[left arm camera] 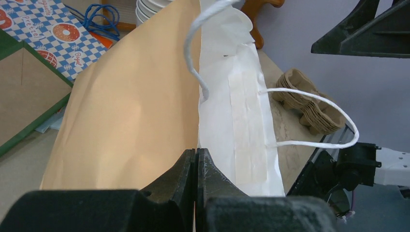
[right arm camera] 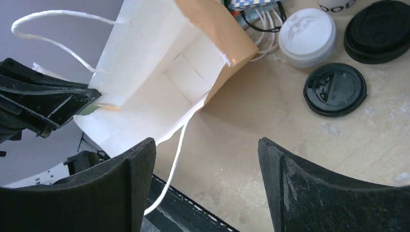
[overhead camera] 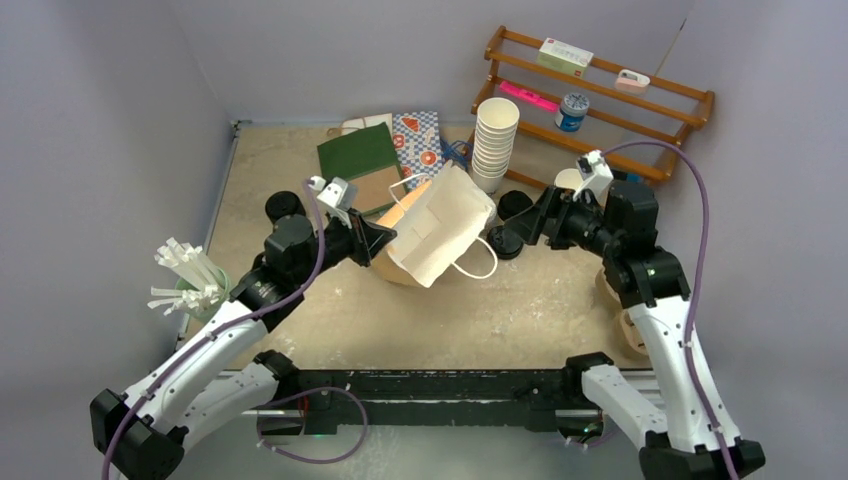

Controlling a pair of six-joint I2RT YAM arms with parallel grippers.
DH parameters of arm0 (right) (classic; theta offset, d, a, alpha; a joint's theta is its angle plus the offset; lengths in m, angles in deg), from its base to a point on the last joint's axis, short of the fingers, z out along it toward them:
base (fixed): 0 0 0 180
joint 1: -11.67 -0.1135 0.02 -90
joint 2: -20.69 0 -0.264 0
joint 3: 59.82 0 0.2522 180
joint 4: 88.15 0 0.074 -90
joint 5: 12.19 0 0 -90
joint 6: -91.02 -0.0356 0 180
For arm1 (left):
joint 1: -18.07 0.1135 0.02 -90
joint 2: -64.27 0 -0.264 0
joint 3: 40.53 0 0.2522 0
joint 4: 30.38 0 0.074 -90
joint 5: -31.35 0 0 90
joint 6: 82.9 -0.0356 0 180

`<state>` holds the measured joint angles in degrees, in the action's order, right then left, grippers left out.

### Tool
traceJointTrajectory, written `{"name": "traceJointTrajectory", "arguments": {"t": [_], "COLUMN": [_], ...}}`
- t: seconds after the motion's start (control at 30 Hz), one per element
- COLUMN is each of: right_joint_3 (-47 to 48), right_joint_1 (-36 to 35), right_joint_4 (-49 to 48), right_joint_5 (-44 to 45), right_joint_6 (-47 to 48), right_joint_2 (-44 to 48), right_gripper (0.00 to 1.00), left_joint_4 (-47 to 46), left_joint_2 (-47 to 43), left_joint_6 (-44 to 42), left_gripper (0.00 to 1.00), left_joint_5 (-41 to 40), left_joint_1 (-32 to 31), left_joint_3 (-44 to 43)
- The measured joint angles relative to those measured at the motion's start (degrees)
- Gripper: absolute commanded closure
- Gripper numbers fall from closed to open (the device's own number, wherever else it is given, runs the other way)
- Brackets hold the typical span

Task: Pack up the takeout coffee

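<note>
My left gripper [left arm camera: 197,152] is shut on the edge of a paper bag [overhead camera: 440,225], tan outside and white inside, and holds it tilted above the table with its mouth toward the right arm. In the right wrist view the bag's inside [right arm camera: 159,82] shows nothing in it. Beyond it lies a short stack of white lids, with two black lids [right arm camera: 334,89] [right arm camera: 379,31] beside it. My right gripper [right arm camera: 208,150] is open just before the bag's mouth. One white string handle [right arm camera: 176,154] hangs between its fingers.
A tall stack of white cups [overhead camera: 494,140] stands behind the bag, before a wooden rack [overhead camera: 600,100] holding small items. A green folder [overhead camera: 358,152] and patterned paper [overhead camera: 418,135] lie at the back. Left is a cup of white sticks [overhead camera: 190,280]; right are pulp carriers [left arm camera: 309,104].
</note>
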<state>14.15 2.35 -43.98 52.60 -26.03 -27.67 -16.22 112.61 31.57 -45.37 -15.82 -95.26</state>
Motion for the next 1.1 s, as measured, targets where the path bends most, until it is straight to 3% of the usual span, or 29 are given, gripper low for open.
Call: {"name": "traceJointTrajectory", "arguments": {"t": [0.2, 0.4, 0.6, 0.8, 0.93, 1.0, 1.1], "right_joint_3": [3.2, 3.3, 3.3, 2.1, -0.2, -0.8, -1.7], "right_joint_1": [-7.5, -16.4, -20.0, -20.7, -21.0, -21.2, -21.6], "right_joint_4": [-0.7, -3.2, -7.3, -14.2, -18.1, -19.4, -21.7], "right_joint_5": [3.9, 13.6, 22.1, 26.7, 27.2, 27.1, 26.1], "right_joint_6": [2.4, 3.8, 6.3, 9.8, 12.2, 12.8, 13.9], "right_joint_2": [-4.4, -9.6, -13.3, -16.1, -16.9, -17.3, -17.4], "right_gripper": [0.21, 0.19, 0.21, 0.38, 0.56, 0.7, 1.0], "left_joint_4": [1.3, 2.9, 5.1, 7.7, 8.9, 9.5, 10.4], "left_joint_2": [0.6, 1.1, 1.3, 1.4, 1.4, 1.4, 1.4], "left_joint_6": [-0.6, -1.7, -3.1, -4.7, -6.0, -6.6, -7.6], "left_gripper": [1.0, 1.0, 1.0, 1.0, 1.0, 1.0, 1.0], "left_joint_5": [0.6, 1.7, 2.3, 3.2, 3.4, 3.5, 3.4], "left_joint_1": [-0.7, -1.3, -1.4, -1.4, -1.4, -1.5, -1.5], "left_joint_3": [-2.1, -2.9, -4.0, -5.3, -5.9, -6.2, -6.8]}}
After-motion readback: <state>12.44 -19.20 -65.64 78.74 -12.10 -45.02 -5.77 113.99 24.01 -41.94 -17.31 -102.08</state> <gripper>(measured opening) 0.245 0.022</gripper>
